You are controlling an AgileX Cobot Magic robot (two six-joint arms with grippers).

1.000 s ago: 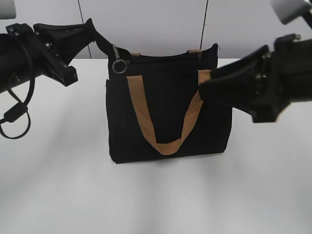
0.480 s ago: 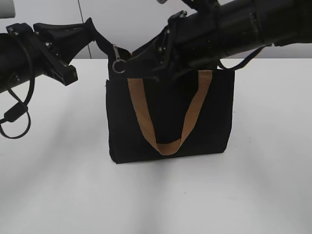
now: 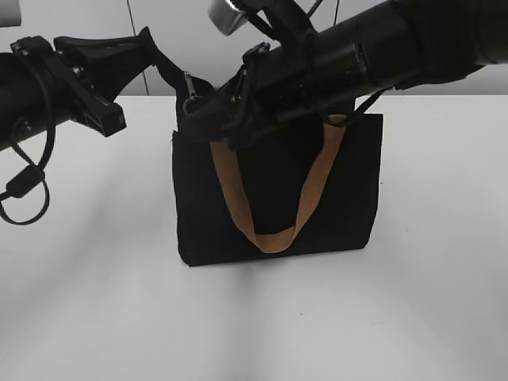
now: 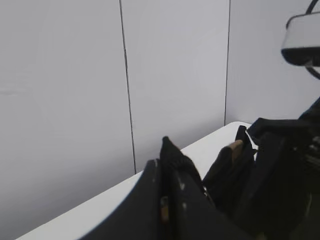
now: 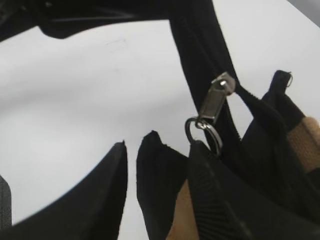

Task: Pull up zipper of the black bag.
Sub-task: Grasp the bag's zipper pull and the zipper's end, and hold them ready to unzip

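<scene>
The black bag (image 3: 274,186) stands upright on the white table, with tan strap handles on its front. Its zipper's silver pull tab (image 3: 189,86) sticks up at the top left corner; in the right wrist view the tab (image 5: 216,100) hangs a metal ring. My left gripper (image 3: 152,57) is shut on the bag's black corner fabric (image 4: 172,152) and holds it up. My right gripper (image 3: 206,119) reaches across the bag top from the right. It is open (image 5: 160,146), with a bag edge between the fingers and the ring at its right fingertip.
The white table (image 3: 87,262) runs all round the bag. A pale panelled wall (image 3: 254,40) stands close behind it. The right arm (image 3: 373,55) lies across the bag's top edge and hides the zipper line there.
My right arm has swung from the bag's right side across its top to the top left corner, beside the zipper pull. The left gripper and the bag have stayed still.
</scene>
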